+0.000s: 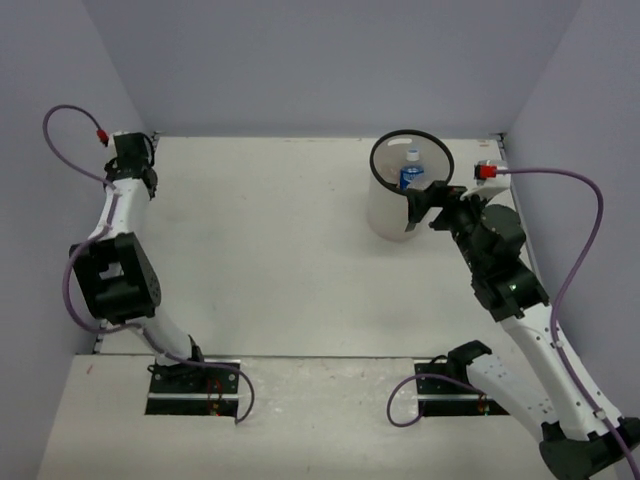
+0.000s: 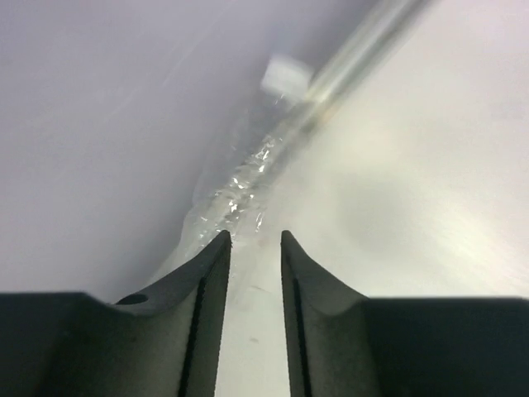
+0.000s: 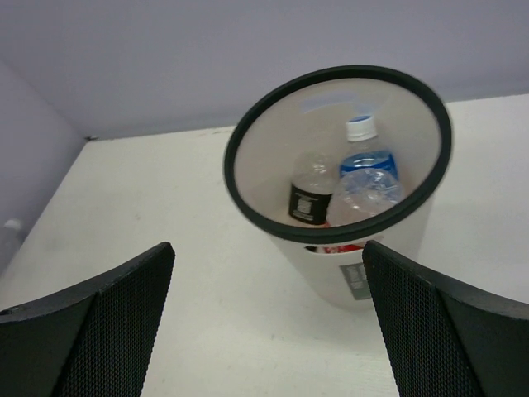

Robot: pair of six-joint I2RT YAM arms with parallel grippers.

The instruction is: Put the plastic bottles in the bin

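A plain clear bottle point(image 2: 240, 182) with a white cap lies on the table along the left wall. My left gripper point(image 2: 252, 240) is narrowly open in the far left corner point(image 1: 138, 145), its tips just short of the bottle, with bare table in the gap. The white bin point(image 1: 385, 215) with a black rim stands far right. Inside the bin point(image 3: 397, 256) are a black-labelled bottle point(image 3: 307, 194), a blue-labelled bottle point(image 3: 364, 157) and a crumpled clear one point(image 3: 368, 194); something red shows through a side hole. My right gripper point(image 3: 269, 248) is wide open and empty beside the bin point(image 1: 428, 200).
The lilac walls close the table at the left, far and right sides. A pale rail runs along the foot of the left wall point(image 2: 364, 41) past the bottle's cap. Purple cables point(image 1: 585, 240) loop from both wrists.
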